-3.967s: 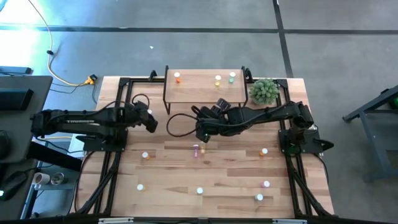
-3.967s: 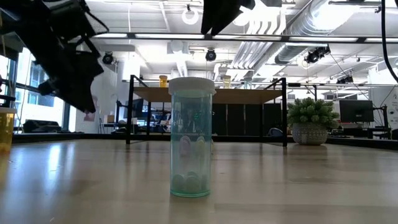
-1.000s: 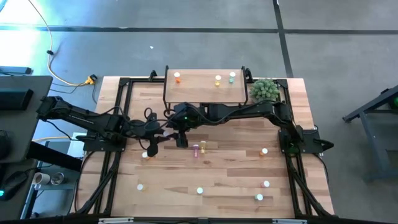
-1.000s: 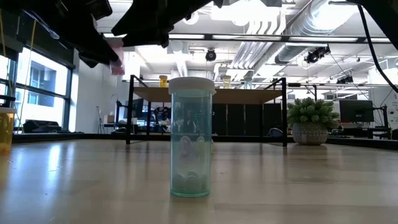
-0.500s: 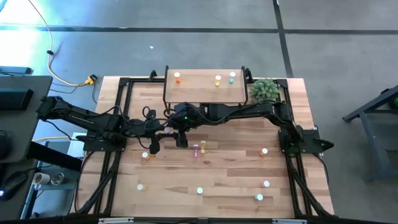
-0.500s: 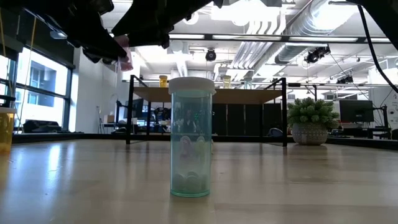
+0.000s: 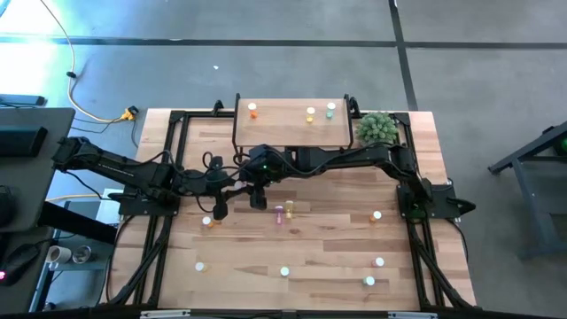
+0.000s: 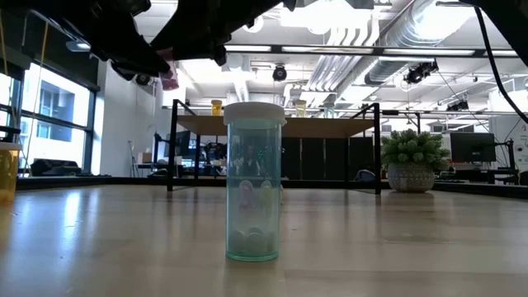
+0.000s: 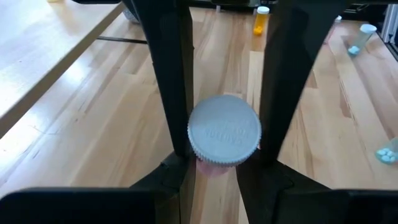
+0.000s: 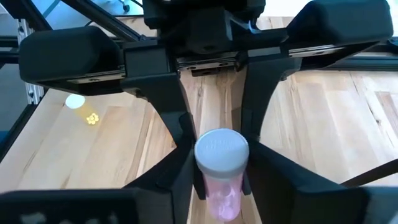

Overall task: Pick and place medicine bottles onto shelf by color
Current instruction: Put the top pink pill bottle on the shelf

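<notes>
A pink medicine bottle [image 10: 222,198] with a white cap [image 9: 224,129] hangs in the air over the table's middle left, cap up. My left gripper [image 7: 228,189] and my right gripper [image 7: 242,184] meet there tip to tip, the left shut on it, the right still closing. In the low view the bottle [image 8: 169,79] shows at the dark fingers, high above the tabletop. The shelf [image 7: 283,129] stands at the far edge. An orange bottle [image 7: 252,110], a yellow one [image 7: 310,113] and a green one [image 7: 330,110] stand on it. My left gripper pinches the pink bottle between its two fingers [image 9: 179,177], on the body just under the cap [image 9: 214,167]. It comes from the table's left, slanting down. The bottle is lifted clear, cap up. My right gripper has its two fingers [image 10: 184,167] on either side of the bottle's pink body [image 10: 222,186], below the cap. They come from the table's right, slanting down, opposite the left gripper's fingers. The bottle stays clear of the table.
Loose bottles stand on the table: a pink one [image 7: 279,213], a yellow one [image 7: 289,208], orange ones [image 7: 376,215] [image 7: 206,221], and several near the front edge [image 7: 284,272]. A green bottle [image 8: 255,181] fills the low view. A plant [image 7: 377,129] sits right of the shelf.
In the low view the pink bottle has moved up and across to the right gripper's fingers, as my left gripper turned at the wrist. Both arms have also moved in toward each other.
</notes>
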Available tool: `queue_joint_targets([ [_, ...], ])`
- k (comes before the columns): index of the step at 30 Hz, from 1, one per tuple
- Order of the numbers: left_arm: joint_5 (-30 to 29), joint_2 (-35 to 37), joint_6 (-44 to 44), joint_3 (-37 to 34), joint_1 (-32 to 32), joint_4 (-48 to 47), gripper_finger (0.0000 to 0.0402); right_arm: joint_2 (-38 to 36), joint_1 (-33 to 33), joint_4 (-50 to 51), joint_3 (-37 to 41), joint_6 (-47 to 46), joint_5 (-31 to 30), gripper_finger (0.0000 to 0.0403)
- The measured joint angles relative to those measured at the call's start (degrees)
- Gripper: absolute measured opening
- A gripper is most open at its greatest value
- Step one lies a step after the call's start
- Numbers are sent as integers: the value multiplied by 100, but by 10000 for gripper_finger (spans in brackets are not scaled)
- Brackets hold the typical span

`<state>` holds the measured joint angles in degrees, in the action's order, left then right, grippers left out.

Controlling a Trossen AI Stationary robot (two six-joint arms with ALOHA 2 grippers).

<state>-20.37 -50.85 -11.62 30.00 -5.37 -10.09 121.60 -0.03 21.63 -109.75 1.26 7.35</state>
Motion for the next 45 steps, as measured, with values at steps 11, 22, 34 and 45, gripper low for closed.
queue_joint_targets([
  [11,69,0,-18,0,2,6,103,-7,2,49,0,0,3,104],
  [22,67,0,-26,-2,4,4,154,-9,4,116,-2,-79,21,102],
  [34,64,111,-22,-2,4,22,191,-376,-7,758,-2,-278,-70,102],
  [45,-27,483,120,-2,9,11,193,-1183,-68,1020,-2,35,-491,101],
])
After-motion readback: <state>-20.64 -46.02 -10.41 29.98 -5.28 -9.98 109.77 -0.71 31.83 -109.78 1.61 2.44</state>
